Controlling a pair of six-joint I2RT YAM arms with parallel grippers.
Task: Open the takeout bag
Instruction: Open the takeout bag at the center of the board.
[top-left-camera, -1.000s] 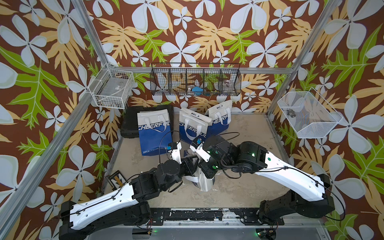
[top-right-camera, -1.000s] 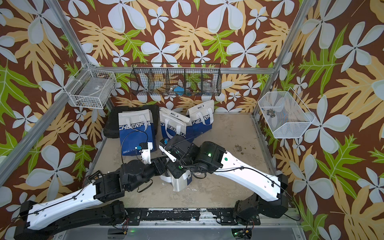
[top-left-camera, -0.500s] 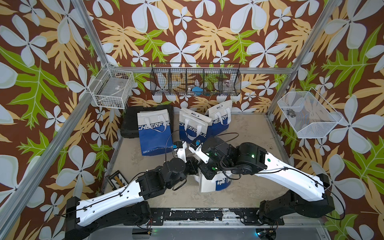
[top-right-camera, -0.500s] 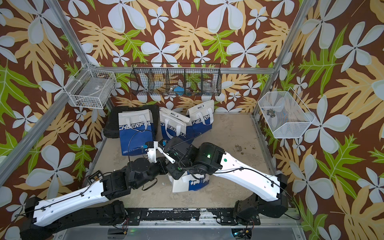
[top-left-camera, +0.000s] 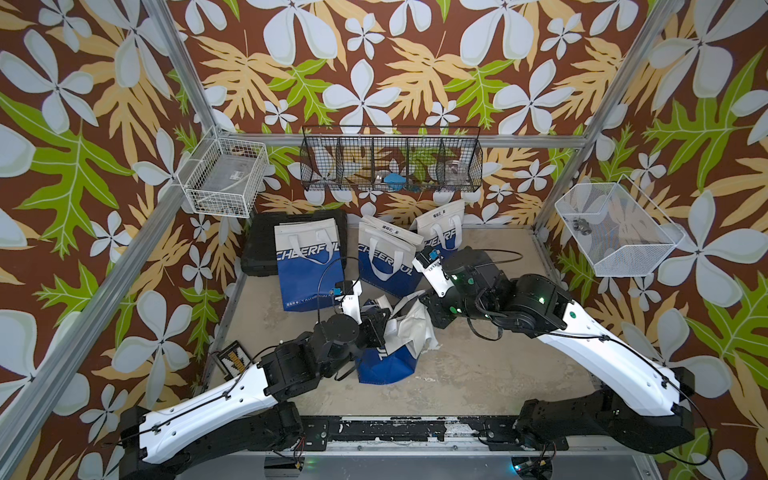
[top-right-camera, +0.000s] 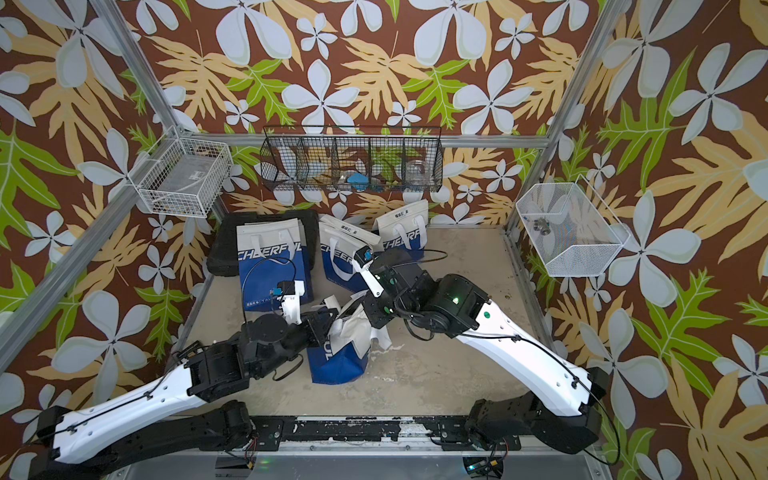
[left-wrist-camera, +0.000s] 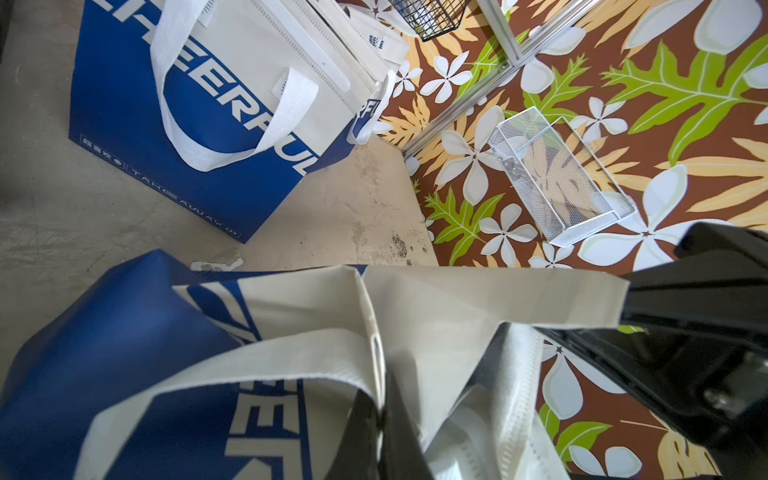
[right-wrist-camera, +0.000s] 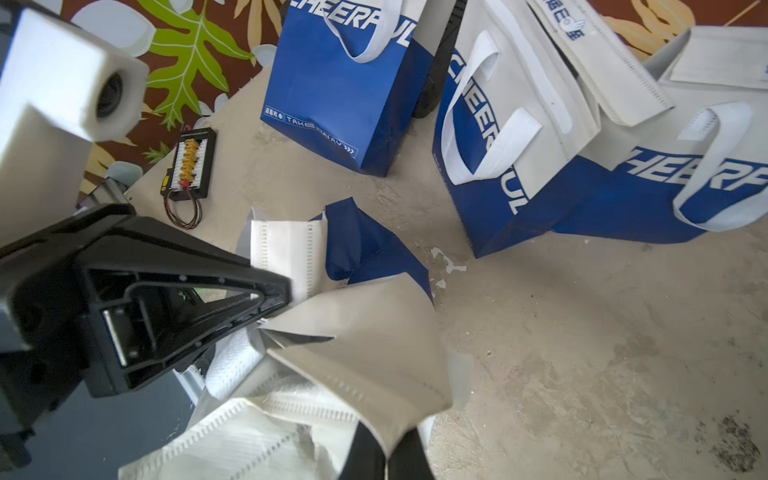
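The takeout bag (top-left-camera: 384, 365) stands in the middle of the table, right between my two arms. Its white top is all crumpled. My left gripper (top-left-camera: 379, 330) pinches the top's left side tight. My right gripper (top-left-camera: 428, 318) pinches the white flap on the right. I think I must pull left and right. I can't see inside the bag. The black wire basket (top-left-camera: 390, 166) far back holds little things.

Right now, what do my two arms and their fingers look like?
The left arm and right arm match: white shells over black joints, a thin black cable clipped along each. Small green lights glow on the right arm's joints. Each wrist bears a white camera mount with a blue plug. The fingers are black, triangular open frames.
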